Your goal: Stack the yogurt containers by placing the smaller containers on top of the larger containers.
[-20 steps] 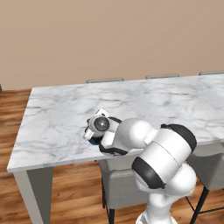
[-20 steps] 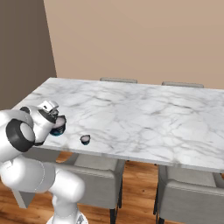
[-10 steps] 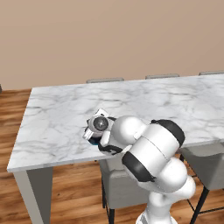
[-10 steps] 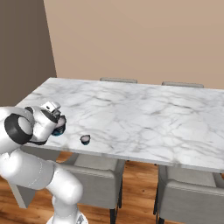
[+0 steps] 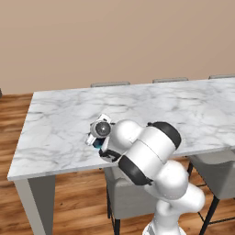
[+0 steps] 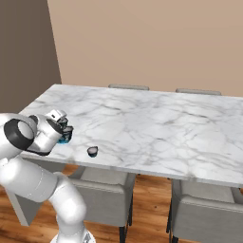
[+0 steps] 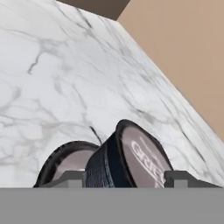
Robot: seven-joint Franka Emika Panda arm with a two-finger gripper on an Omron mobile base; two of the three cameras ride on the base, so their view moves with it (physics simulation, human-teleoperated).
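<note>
My gripper (image 7: 122,177) is low over the marble table (image 5: 59,119) near its front edge, so the medium cup (image 7: 131,157) can come down onto the big cup (image 7: 65,162). The medium cup sits between my fingertips (image 7: 72,177), tilted, foil top facing about 3 o'clock in the hand view (label partly readable). The jaws look pinched on its sides, narrow gap, one tip each flank. The big cup lies just behind and beside it at about 9 o'clock; whether they touch, I can't tell. The tiny cup (image 6: 92,151) stands alone on the table, at roughly 4 o'clock from my gripper in the right base view, well apart, not yet stacked.
</note>
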